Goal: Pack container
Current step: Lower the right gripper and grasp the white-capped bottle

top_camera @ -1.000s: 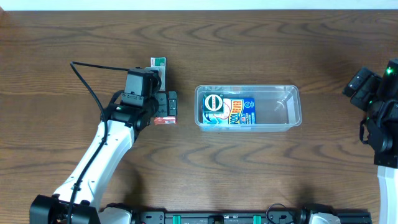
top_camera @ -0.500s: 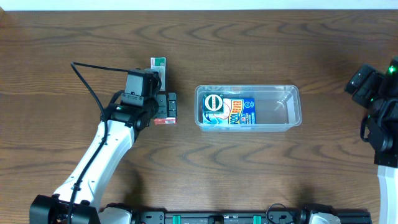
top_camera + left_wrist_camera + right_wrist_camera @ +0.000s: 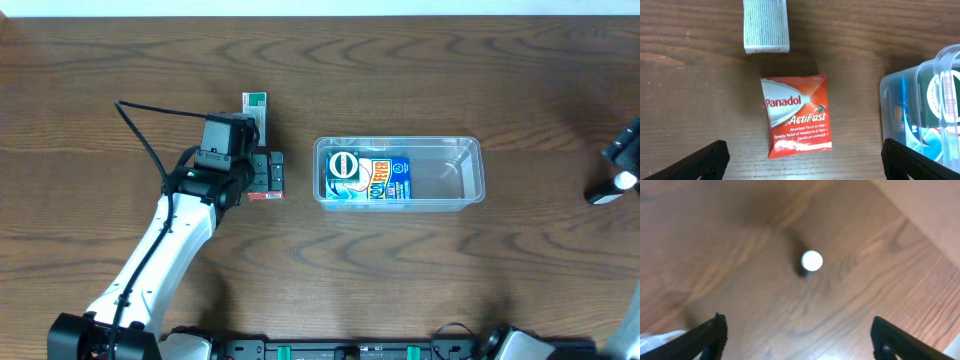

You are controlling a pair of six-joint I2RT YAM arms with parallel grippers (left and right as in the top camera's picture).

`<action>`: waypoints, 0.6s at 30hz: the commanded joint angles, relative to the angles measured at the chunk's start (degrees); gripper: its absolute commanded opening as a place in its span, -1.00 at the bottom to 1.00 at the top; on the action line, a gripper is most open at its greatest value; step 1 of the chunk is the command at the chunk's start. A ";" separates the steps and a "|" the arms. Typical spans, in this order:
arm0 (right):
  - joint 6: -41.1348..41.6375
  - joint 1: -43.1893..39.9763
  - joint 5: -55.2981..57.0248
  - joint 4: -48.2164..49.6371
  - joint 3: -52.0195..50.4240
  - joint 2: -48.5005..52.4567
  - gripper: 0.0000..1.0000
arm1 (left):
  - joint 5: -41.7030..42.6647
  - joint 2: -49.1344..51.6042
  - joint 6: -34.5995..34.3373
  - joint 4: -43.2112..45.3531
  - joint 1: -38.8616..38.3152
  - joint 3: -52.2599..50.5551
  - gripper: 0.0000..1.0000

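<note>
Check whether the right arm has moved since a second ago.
Yes. In the overhead view the right arm has pulled rightward, away from the container, now mostly off the frame edge.

The left arm (image 3: 165, 245) is white and reaches up and to the right from the bottom edge, with a black wrist at its end. The left gripper (image 3: 272, 173) points down. Its jaws are wide apart and hold nothing. In the left wrist view only its two black fingertips (image 3: 700, 162) show, one in each bottom corner. The right arm (image 3: 627, 152) sits at the far right edge, mostly out of view. The right gripper (image 3: 800, 337) faces down too, jaws spread wide and empty.
</note>
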 commanded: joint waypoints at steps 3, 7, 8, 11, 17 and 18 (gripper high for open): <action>-1.36 -4.74 -3.76 3.67 1.16 7.45 0.61 | 0.96 0.02 0.46 -2.21 0.02 1.05 0.96; -5.09 -6.03 -3.65 7.54 1.14 10.97 0.69 | 0.96 0.04 0.46 -3.67 0.02 1.01 0.96; -5.75 -6.05 -3.32 8.39 1.14 11.58 0.69 | 0.96 0.11 0.46 -3.96 0.02 0.96 0.96; -5.31 -6.05 -1.16 10.14 1.14 13.33 0.73 | 0.94 0.11 0.48 -4.17 0.02 0.52 0.96; 3.28 -7.58 -0.20 7.82 1.14 15.56 0.63 | 0.94 0.11 0.48 -4.15 0.02 0.00 0.96; 3.96 -7.96 -0.33 7.85 1.14 16.04 0.62 | 0.94 0.11 0.46 -4.15 0.02 -0.07 0.96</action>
